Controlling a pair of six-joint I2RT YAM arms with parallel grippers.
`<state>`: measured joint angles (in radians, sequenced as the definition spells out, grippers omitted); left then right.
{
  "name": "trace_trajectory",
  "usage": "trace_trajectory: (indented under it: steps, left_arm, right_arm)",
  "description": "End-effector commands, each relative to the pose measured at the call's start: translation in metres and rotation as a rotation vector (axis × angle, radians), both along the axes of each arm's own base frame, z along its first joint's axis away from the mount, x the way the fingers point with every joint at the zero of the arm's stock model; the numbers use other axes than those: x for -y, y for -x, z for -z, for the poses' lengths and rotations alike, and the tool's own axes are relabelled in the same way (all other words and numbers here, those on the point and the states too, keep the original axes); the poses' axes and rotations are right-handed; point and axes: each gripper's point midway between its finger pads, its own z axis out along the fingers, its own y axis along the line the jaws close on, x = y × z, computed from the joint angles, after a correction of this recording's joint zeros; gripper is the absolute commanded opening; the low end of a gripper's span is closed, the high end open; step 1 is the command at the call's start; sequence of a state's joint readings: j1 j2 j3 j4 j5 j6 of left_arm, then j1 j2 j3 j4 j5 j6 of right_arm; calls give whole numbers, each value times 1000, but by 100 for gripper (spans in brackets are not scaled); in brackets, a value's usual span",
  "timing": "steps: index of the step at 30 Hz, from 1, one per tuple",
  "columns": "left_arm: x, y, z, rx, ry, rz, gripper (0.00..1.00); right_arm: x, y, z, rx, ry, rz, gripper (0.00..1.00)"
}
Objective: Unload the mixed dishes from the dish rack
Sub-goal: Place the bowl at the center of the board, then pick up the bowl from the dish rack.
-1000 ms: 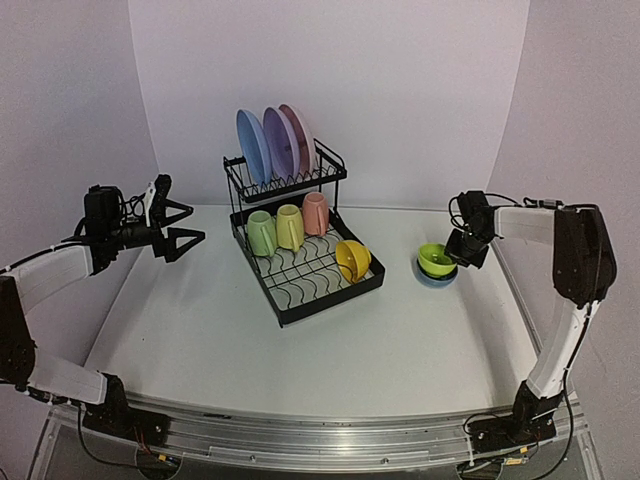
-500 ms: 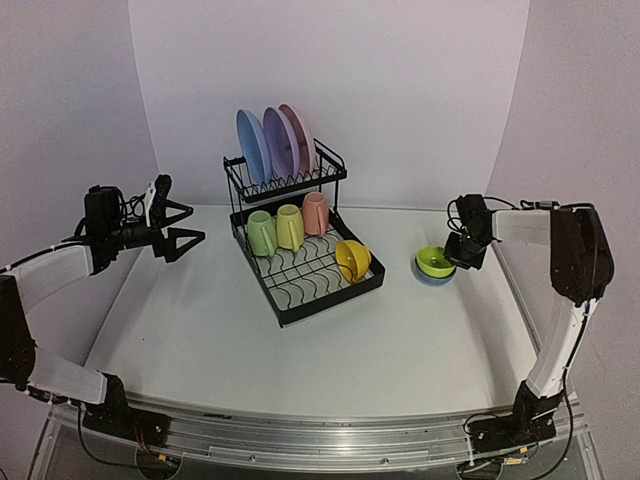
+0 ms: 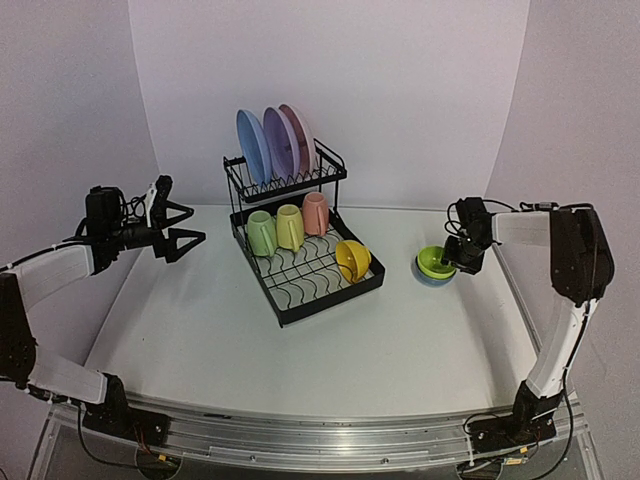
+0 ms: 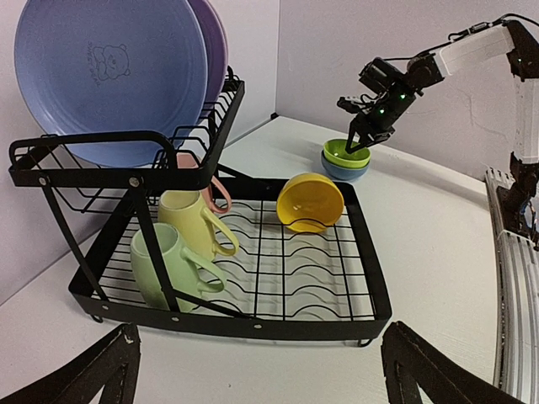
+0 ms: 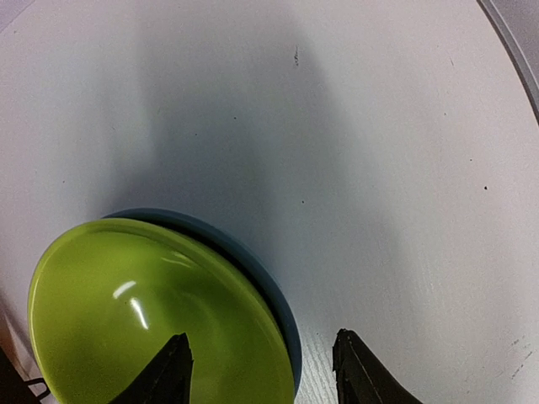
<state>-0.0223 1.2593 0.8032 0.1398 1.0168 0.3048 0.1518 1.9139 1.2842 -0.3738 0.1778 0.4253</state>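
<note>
Seven dishes in the dish rack (image 3: 330,304), 12 o'clock on the table (image 3: 300,370): blue plate (image 3: 252,145), purple plate (image 3: 280,142) and pink plate (image 3: 299,135) upright on the upper shelf; green mug (image 3: 261,232), yellow mug (image 3: 289,227), pink mug (image 3: 315,213) and tipped yellow bowl (image 3: 352,260) in the tray. Green bowl (image 3: 434,261), nested in blue bowl (image 3: 432,278), stands on the table at 3 o'clock from the rack, with the right gripper (image 5: 263,370) astride its rim, jaws apart, gripping nothing. Left gripper (image 3: 198,224), 9 o'clock from the rack, jaws spread wide, empty.

Glossy green bowl (image 5: 126,311), black wire dish rack (image 4: 253,324), matt white table (image 3: 300,370).
</note>
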Motion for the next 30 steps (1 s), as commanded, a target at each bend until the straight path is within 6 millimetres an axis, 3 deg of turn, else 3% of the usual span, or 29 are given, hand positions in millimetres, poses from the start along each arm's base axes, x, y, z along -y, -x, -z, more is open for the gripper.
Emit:
trace_trajectory:
  steps: [1, 6, 10, 15, 22, 30]
  left_arm:
    - [-2, -5, -16, 50, 9, -6, 100]
    - [-3, -3, -14, 43, 16, -11, 100]
    - [-3, -2, -14, 42, 34, -17, 100]
    - [-4, -4, -13, 45, 33, -27, 100]
    - [-4, -5, -12, 39, 33, -28, 100]
    - [-4, -5, -9, 30, 34, -33, 100]
  right_arm:
    - [-10, -10, -54, 109, 7, -53, 57]
    - [-33, -5, -119, 184, 145, -124, 72]
    - [-92, 5, -157, 251, 300, -254, 78]
    - [-165, 18, -160, 268, 397, -379, 77]
    - [-264, 19, -135, 293, 643, -667, 76]
    - [-291, -2, -114, 281, 999, -755, 68]
